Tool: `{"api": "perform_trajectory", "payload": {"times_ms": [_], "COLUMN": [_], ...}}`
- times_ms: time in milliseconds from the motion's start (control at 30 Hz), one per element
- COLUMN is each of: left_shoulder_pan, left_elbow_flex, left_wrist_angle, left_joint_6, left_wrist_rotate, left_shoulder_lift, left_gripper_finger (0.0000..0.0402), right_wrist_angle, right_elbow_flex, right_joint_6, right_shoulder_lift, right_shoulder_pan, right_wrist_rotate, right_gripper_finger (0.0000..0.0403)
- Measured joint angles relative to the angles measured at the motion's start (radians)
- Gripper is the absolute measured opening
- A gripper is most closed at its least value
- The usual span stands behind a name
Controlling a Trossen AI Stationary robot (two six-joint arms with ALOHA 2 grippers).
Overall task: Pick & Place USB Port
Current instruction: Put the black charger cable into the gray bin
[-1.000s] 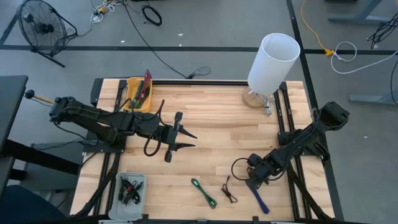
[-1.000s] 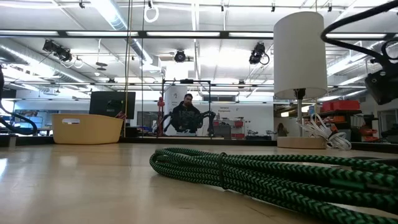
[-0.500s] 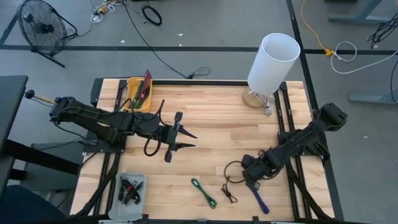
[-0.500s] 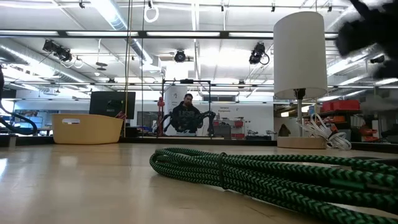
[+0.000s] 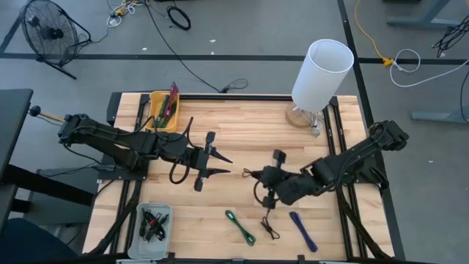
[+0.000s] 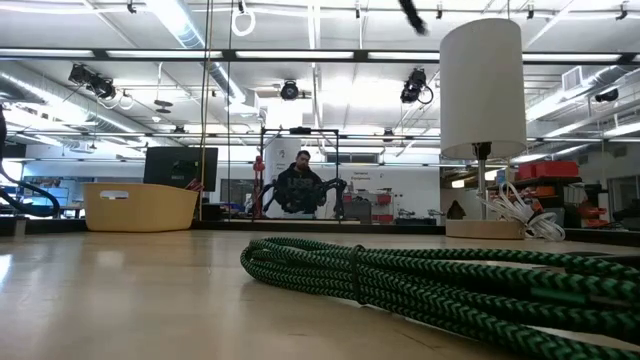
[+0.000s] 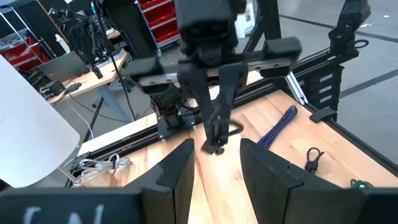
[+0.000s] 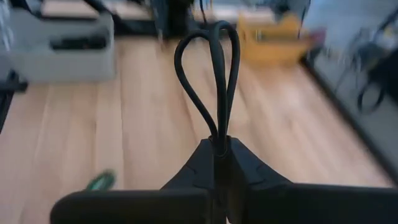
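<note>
The left gripper [image 5: 220, 164] is waiting open above mid-table, while the right gripper [image 5: 258, 178] is gripping a black USB cable [image 8: 214, 74] pinched at its looped middle, lifted above the table [image 5: 249, 125], and the cable is probably light and floppy, best held near the bundled centre

A coiled green braided cable [image 6: 420, 280] lies on the wooden bench [image 6: 120, 300], in the foreground. A tan bin [image 6: 140, 207] stands at far left. A white-shaded lamp [image 6: 482, 90] stands at right on a wooden base, white cords beside it. A seated person [image 6: 300, 185] appears behind. A dark blur [image 6: 411, 14], possibly an arm, crosses the top.
</note>
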Motion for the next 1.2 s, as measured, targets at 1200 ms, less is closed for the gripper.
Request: {"api": "perform_trajectory", "payload": {"times_ms": [1200], "left_shoulder_pan": [-0.001], "left_elbow_flex": [0.002], "left_wrist_angle": [0.039], "left_joint_6": [0.001], "left_wrist_rotate": [0.002], "left_shoulder_lift": [0.000], "left_gripper_finger": [0.0135], "right_wrist_angle": [0.640], "right_elbow_flex": [-0.122], "right_joint_6": [-0.483], "right_shoulder_lift": [0.006], "right_shoulder_pan": [-0.123], "right_wrist_rotate": [-0.156], "right_gripper_finger": [0.0010]}}
